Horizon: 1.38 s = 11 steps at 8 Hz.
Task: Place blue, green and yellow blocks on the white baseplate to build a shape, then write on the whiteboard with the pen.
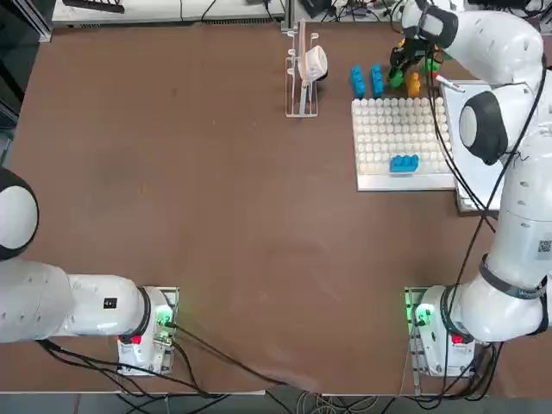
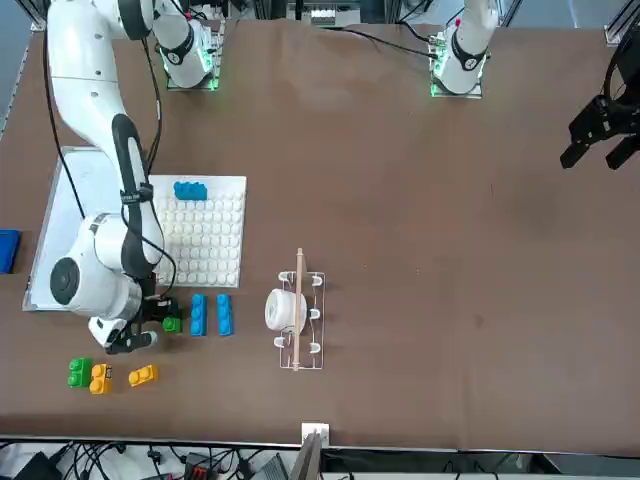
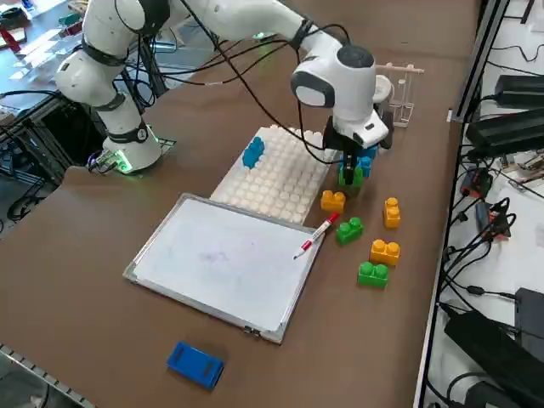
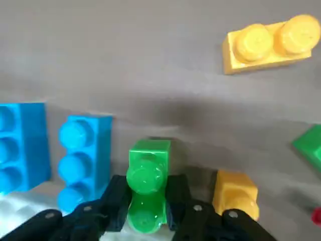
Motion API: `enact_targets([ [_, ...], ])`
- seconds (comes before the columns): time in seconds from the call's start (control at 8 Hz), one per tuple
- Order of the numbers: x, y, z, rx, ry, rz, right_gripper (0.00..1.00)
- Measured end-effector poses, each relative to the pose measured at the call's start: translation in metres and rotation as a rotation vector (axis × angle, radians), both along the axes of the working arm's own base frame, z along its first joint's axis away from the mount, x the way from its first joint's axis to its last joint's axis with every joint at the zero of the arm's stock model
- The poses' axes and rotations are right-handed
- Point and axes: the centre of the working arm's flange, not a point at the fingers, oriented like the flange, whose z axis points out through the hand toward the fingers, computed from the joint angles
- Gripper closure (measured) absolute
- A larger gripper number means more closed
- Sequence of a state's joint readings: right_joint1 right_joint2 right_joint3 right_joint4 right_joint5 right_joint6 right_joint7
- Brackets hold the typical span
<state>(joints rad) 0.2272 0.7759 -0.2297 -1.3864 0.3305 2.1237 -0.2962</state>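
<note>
In the right side view, a flat rectangular blue plastic pad without studs [image 3: 195, 365] lies nearest the camera, at the lower left of the frame. Beyond it, left of centre, a smooth whiteboard with a thin silver-grey frame [image 3: 225, 263] rests on the brown worktop [image 3: 323, 348]. A slim white pen with a red cap [image 3: 316, 236] lies across the board's edge, its cap reaching past the frame.

Right of the board, a studded green plastic brick [image 3: 372, 274] sits just beside an orange-yellow one [image 3: 384, 252]. Farther back are a second green brick [image 3: 349, 229], a second yellow brick [image 3: 391, 212] to its upper right, and a third yellow brick [image 3: 332, 201] near the baseplate's corner.

The square white studded baseplate [image 3: 272, 178] spreads across the middle of the frame, carrying a bright blue brick [image 3: 253, 153] near its upper left edge.

At the upper right of centre, the right hand [image 4: 149, 193] is pinching a third green brick [image 4: 148, 175] between its fingers; whether the brick is raised cannot be told. Two more blue bricks [image 1: 367, 81] stand side by side near it, partly hidden behind the hand. Farther back is a clear rack [image 3: 404, 93] with a white roll [image 3: 382, 88].
</note>
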Motion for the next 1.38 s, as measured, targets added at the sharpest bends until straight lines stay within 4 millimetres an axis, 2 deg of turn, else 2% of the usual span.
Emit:
enact_targets([
  [0.25, -0.018, 0.012, 0.025, -0.026, 0.029, 0.0, 0.59],
  [0.62, -0.074, 0.032, 0.043, -0.044, 0.034, -0.045, 0.59],
  [1.0, -0.142, 0.049, 0.024, -0.03, -0.001, -0.141, 0.59],
  [1.38, -0.191, 0.052, 0.017, -0.008, -0.011, -0.173, 0.59],
])
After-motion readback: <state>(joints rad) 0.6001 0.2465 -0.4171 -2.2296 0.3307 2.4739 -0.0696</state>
